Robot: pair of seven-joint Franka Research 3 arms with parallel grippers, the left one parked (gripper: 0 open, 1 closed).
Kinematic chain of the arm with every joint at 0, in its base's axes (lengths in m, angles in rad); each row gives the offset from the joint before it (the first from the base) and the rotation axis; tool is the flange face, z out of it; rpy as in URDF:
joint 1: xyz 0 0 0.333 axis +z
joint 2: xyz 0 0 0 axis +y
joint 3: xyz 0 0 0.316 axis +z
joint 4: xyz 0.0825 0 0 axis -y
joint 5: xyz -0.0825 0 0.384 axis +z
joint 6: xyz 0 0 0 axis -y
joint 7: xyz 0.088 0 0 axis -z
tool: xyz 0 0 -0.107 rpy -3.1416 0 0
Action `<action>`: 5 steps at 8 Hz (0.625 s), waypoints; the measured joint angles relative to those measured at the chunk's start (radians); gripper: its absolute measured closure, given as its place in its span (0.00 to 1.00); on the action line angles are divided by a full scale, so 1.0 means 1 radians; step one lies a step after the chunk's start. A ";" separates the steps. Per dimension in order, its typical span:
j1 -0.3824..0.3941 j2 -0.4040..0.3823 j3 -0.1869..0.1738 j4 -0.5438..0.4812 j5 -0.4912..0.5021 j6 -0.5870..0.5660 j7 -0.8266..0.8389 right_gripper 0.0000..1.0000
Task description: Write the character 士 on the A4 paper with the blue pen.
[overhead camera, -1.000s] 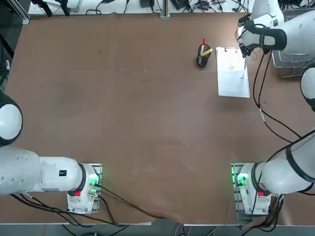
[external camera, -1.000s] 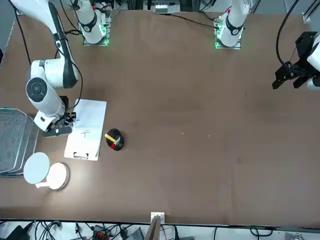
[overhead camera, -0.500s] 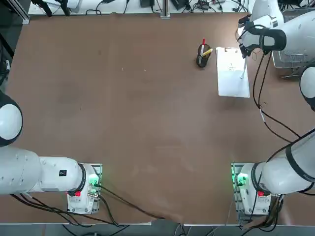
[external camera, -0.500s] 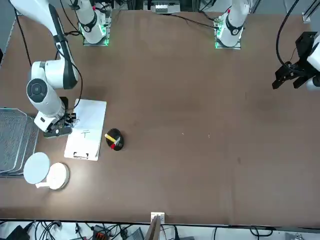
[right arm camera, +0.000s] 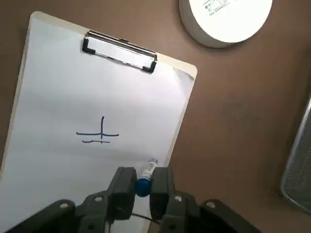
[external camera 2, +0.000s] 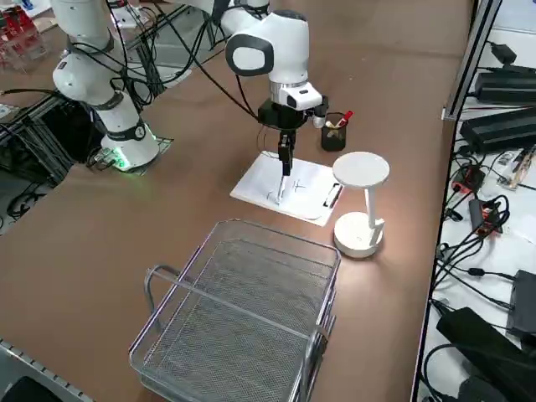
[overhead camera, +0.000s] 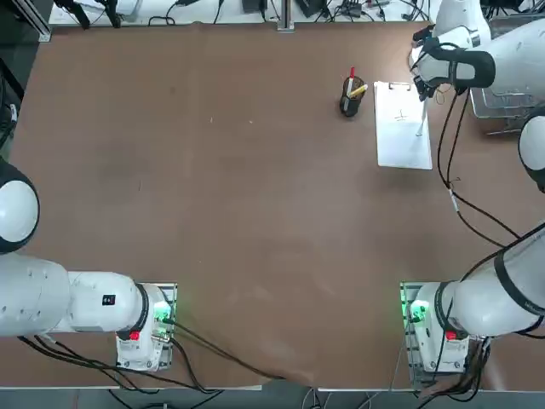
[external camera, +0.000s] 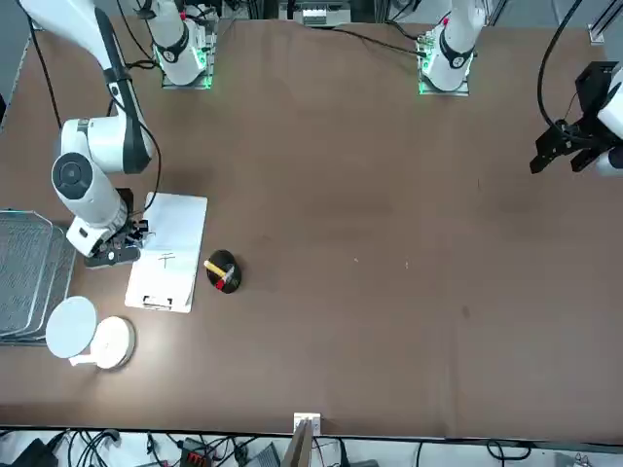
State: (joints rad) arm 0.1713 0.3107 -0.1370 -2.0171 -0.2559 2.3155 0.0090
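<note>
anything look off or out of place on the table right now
Nothing stands out. The A4 paper lies flat under its clip, with a neat blue character drawn on it. The right gripper is shut on the blue pen above the sheet's edge. The pen cup stands upright beside the paper.

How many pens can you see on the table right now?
3. The blue pen is clamped in the right gripper over the white A4 paper; a red pen and a yellow pen stand in the black holder beside it.
</note>
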 joint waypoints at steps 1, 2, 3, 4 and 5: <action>0.000 0.000 0.005 0.000 0.000 0.000 0.011 0.80; 0.001 0.000 0.013 -0.001 0.000 0.000 0.029 0.80; 0.001 0.000 0.021 -0.001 0.000 0.000 0.043 0.80; 0.001 0.000 0.030 -0.001 0.000 -0.004 0.058 0.80; 0.001 -0.001 0.037 -0.001 0.000 -0.010 0.074 0.80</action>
State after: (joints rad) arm 0.1727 0.3101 -0.0997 -2.0177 -0.2559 2.3054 0.0832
